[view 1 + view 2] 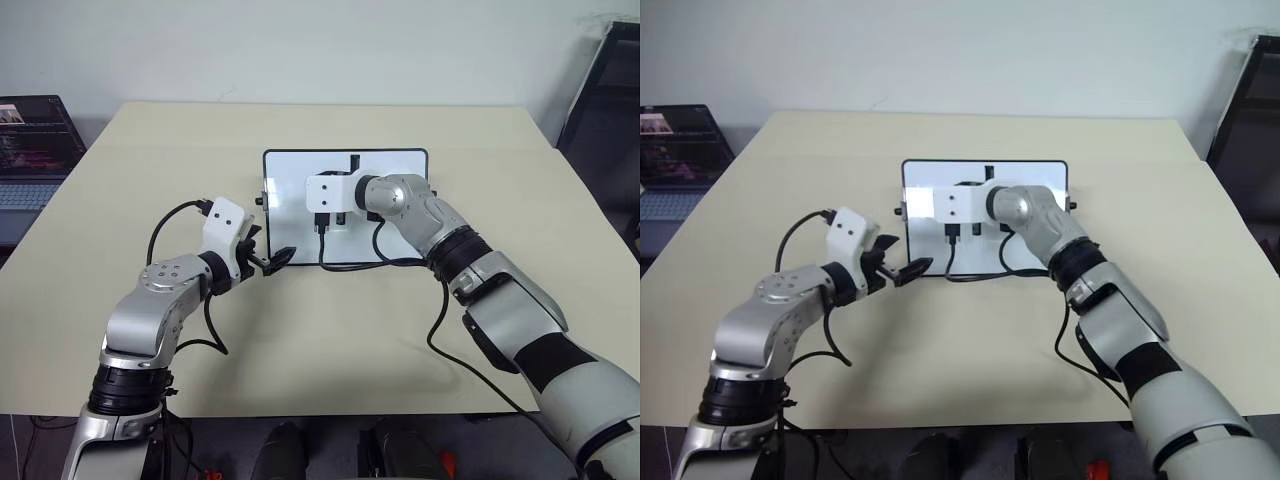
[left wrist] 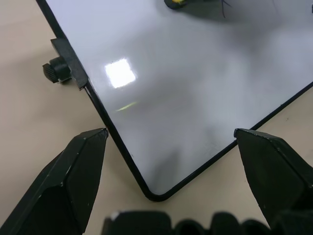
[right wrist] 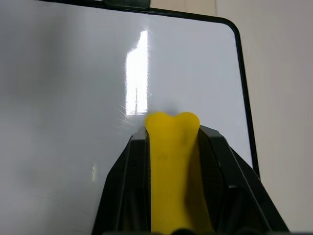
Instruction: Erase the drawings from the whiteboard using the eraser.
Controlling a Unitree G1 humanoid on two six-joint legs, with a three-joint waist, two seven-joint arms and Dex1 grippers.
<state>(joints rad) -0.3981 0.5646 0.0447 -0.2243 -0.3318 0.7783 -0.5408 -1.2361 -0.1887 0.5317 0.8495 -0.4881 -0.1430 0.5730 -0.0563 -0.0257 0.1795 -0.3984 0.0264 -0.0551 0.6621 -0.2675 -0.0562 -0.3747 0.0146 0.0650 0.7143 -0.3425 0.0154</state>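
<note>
Count: 1 whiteboard (image 1: 400, 165), upper-middle of frame, w/ 2 small black side knobs, one at the left edge (image 2: 55, 70). 1 yellow eraser (image 3: 172, 161). 1 table (image 1: 300, 340). 1 laptop (image 1: 32, 140), far left edge. 2 grippers: left (image 1: 272, 260), right (image 3: 172, 147).

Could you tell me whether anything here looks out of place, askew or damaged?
Nothing stands out. The whiteboard is propped at a tilt, square on the table, the right gripper holds the yellow eraser over it, and the left gripper is open at its corner.
</note>
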